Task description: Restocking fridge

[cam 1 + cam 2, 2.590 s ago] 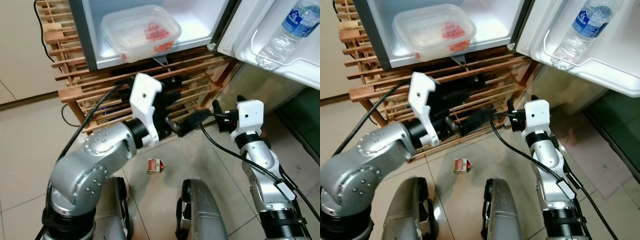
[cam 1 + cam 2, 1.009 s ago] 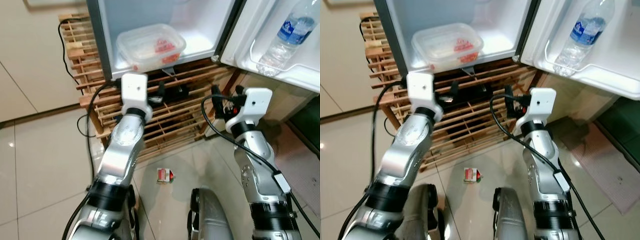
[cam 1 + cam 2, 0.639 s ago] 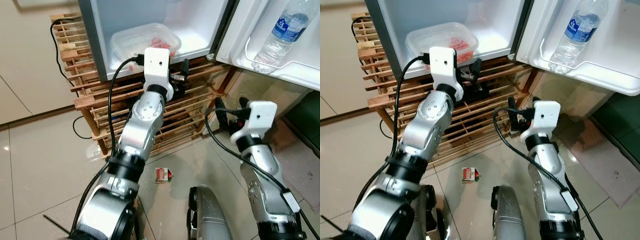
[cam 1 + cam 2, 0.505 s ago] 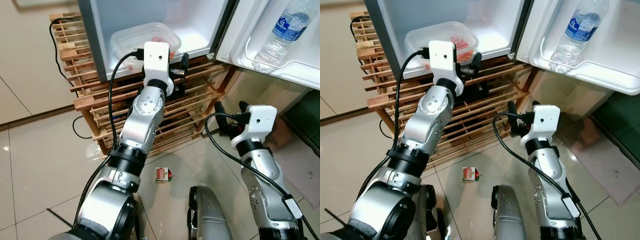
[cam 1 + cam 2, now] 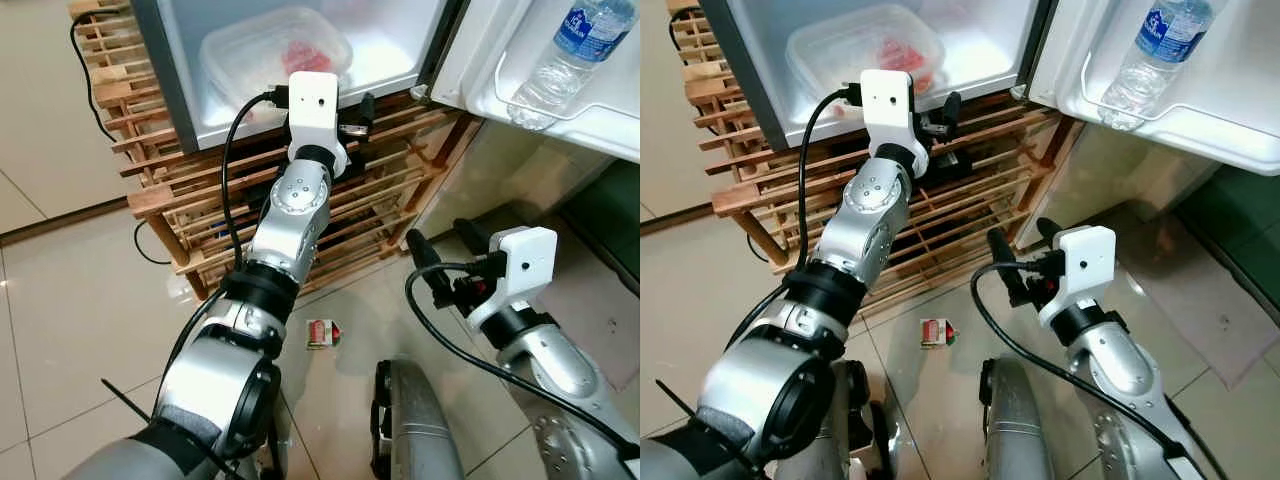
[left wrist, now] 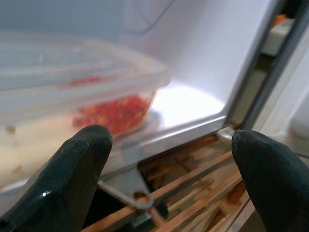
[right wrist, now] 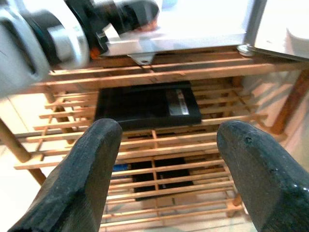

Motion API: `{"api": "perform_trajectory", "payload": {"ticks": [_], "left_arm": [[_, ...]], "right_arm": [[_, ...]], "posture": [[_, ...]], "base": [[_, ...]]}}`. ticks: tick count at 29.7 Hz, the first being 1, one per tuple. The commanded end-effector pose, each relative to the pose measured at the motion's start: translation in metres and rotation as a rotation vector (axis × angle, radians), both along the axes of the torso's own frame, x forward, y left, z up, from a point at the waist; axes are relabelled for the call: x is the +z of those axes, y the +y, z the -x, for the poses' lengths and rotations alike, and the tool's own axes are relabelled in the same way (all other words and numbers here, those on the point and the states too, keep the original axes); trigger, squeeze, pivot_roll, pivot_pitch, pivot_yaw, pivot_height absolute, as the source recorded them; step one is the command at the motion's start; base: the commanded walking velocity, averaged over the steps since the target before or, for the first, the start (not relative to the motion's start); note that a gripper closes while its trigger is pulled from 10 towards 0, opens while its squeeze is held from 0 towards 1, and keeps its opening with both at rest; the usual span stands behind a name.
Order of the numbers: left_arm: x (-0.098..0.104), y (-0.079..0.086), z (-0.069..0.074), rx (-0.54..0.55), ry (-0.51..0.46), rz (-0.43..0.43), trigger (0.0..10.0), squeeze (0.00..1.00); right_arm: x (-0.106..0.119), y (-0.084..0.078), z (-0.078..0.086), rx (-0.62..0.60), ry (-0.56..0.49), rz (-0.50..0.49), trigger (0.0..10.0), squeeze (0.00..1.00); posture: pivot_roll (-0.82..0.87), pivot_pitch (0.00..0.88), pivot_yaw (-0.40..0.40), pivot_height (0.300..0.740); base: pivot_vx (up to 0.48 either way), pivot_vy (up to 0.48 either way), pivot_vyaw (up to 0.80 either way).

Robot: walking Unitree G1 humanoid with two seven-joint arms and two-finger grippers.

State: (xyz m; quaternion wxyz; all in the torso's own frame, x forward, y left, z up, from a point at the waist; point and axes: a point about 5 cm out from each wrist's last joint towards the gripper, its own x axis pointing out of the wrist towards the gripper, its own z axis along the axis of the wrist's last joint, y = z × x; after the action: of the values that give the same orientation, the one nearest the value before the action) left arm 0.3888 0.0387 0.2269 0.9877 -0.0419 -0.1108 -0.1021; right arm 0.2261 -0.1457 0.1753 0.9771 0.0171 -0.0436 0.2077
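Carton [image 5: 322, 333], small, lies on the floor tiles nearest the robot; right gripper [image 5: 1018, 262], fingers spread, hangs low before the wooden rack [image 5: 400, 190]. Left gripper [image 5: 358, 128], fingers spread and empty, is raised at the fridge [image 5: 390, 45] floor edge. Beyond it sits the plastic container [image 5: 262, 50] of red food: probably light, stiff, smooth-walled; best gripped across a rim. Bottle [image 5: 565, 50] stands in the door shelf

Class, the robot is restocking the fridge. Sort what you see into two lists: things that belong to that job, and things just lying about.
Part of the job:
fridge
food container
water bottle
left gripper, open by the container

Lying about:
small carton on the floor
wooden rack
black box on the rack
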Motion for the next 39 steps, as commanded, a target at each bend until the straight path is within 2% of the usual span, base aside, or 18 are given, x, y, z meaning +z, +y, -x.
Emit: {"api": "perform_trajectory", "payload": {"ticks": [1,9,17,20,24,27,28,32,36,37,39], "left_arm": [[0.005,-0.005,-0.001,-0.001,-0.009,0.004,10.0,0.0],[0.022,0.001,-0.009,0.038,-0.067,0.001,10.0,0.0],[0.039,0.021,-0.02,0.138,-0.106,-0.044,10.0,0.0],[0.037,0.025,-0.022,0.154,-0.097,-0.062,10.0,0.0],[0.031,0.04,-0.026,0.205,-0.074,-0.101,10.0,0.0],[0.032,0.044,-0.027,0.213,-0.068,-0.096,10.0,0.0],[0.032,0.044,-0.027,0.213,-0.068,-0.096,10.0,0.0],[0.035,0.026,-0.023,0.147,-0.098,-0.076,10.0,0.0],[0.031,0.009,-0.02,0.092,-0.074,-0.033,10.0,0.0],[0.031,0.009,-0.02,0.092,-0.074,-0.033,10.0,0.0],[0.033,-0.001,-0.018,0.074,-0.057,0.023,10.0,0.0]], "right_arm": [[0.002,0.003,0.004,0.023,0.011,-0.011,10.0,0.0],[0.015,0.012,0.012,0.088,-0.008,-0.051,10.0,0.0],[0.014,0.016,0.021,0.143,0.023,-0.034,10.0,0.0],[0.014,0.016,0.022,0.139,0.029,-0.032,10.0,0.0],[0.012,0.012,0.024,0.116,0.046,-0.031,10.0,0.0],[0.011,0.01,0.026,0.103,0.056,-0.027,10.0,0.0],[0.011,0.01,0.026,0.103,0.056,-0.027,10.0,0.0],[0.009,0.008,0.026,0.091,0.063,-0.021,10.0,0.0],[0.008,0.007,0.026,0.088,0.067,-0.016,10.0,0.0],[0.008,0.007,0.026,0.088,0.067,-0.016,10.0,0.0],[0.007,0.007,0.026,0.084,0.067,-0.011,10.0,0.0]], "posture": [[-0.14,0.272,-0.067,0.619],[-0.14,0.284,-0.062,0.619],[-0.15,0.3,-0.059,0.619],[-0.15,0.304,-0.058,0.619],[-0.16,0.314,-0.056,0.619],[-0.16,0.314,-0.056,0.619],[-0.16,0.314,-0.056,0.619],[-0.16,0.318,-0.058,0.619],[-0.16,0.319,-0.06,0.619],[-0.16,0.319,-0.06,0.619],[-0.17,0.315,-0.057,0.619]], "base": [[0.0,0.0,0.0],[0.0,0.0,0.0],[0.0,0.0,0.0],[0.0,0.0,0.0],[0.0,0.0,0.0],[0.0,0.0,0.0],[0.0,0.0,0.0],[0.0,0.0,0.0],[0.0,0.0,0.0],[0.0,0.0,0.0],[0.0,0.0,0.0]]}}
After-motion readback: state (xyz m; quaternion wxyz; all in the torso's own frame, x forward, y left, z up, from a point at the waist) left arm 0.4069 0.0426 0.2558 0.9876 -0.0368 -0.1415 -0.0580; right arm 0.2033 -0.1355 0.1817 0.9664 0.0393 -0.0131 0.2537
